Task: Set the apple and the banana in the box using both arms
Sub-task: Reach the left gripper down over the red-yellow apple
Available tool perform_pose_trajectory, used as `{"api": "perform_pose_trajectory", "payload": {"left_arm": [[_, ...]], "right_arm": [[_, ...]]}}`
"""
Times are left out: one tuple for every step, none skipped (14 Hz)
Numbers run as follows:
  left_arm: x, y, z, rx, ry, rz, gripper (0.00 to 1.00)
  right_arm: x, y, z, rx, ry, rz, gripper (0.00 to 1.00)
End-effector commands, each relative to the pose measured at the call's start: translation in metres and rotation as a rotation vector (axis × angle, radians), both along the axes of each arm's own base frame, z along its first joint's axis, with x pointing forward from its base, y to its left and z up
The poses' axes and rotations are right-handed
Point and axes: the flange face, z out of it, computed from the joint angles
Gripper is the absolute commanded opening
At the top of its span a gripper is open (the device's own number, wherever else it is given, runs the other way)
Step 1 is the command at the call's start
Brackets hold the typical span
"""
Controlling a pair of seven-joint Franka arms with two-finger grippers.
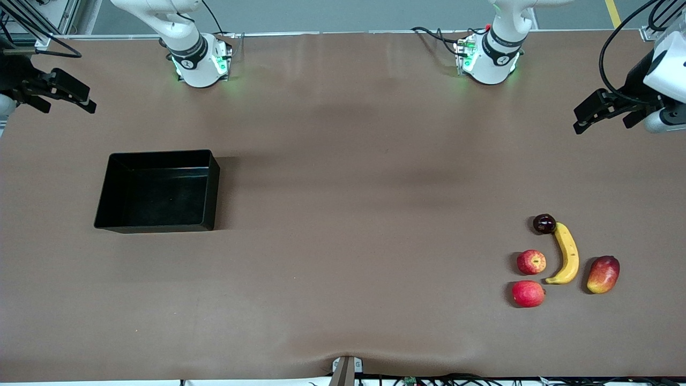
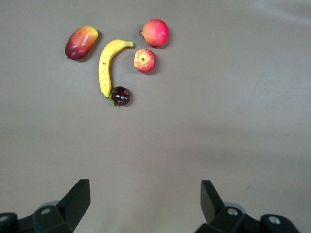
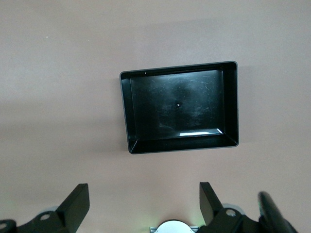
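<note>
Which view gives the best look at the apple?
The left wrist view: the apple shows large, streaked, its pale dimple visible, beside the banana. The front view shows it small, toward the left arm's end. The right wrist view misses it.

Yellow banana (image 1: 567, 254), red yellow-streaked apple (image 1: 531, 262), glossy black box (image 1: 109, 185)

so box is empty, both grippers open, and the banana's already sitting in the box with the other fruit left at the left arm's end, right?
Not quite. The banana is not in the box; the front view shows it on the table at the left arm's end with the other fruit, beside the apple. The rest holds: the box is empty, and the left gripper and right gripper are open.
</note>
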Motion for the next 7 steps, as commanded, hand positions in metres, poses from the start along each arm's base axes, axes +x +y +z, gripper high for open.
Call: {"api": "perform_pose_trajectory", "payload": {"left_arm": [[-0.003, 0.000, 0.015, -0.009, -0.010, 0.018, 1.00], [-0.002, 0.002, 0.016, -0.011, -0.012, 0.021, 1.00], [-0.002, 0.007, 0.015, -0.005, -0.011, 0.027, 1.00], [-0.001, 0.013, 0.015, -0.004, -0.011, 0.037, 1.00], [0.000, 0.019, 0.015, -0.007, -0.011, 0.050, 1.00], [0.004, 0.023, 0.021, -0.014, -0.024, 0.056, 1.00], [0.013, 0.029, 0.012, -0.013, -0.009, 0.056, 1.00]], "right_arm": [[-0.005, -0.004, 0.012, 0.013, -0.029, 0.001, 1.00], [-0.005, -0.004, 0.012, 0.013, -0.029, 0.001, 1.00], [-0.005, -0.004, 0.012, 0.013, -0.029, 0.001, 1.00], [-0.005, -0.004, 0.012, 0.013, -0.029, 0.001, 1.00], [-0.005, -0.004, 0.012, 0.013, -0.029, 0.001, 1.00], [-0.005, -0.004, 0.012, 0.013, -0.031, 0.001, 1.00], [-0.004, -0.004, 0.012, 0.015, -0.029, 0.001, 1.00]]}}
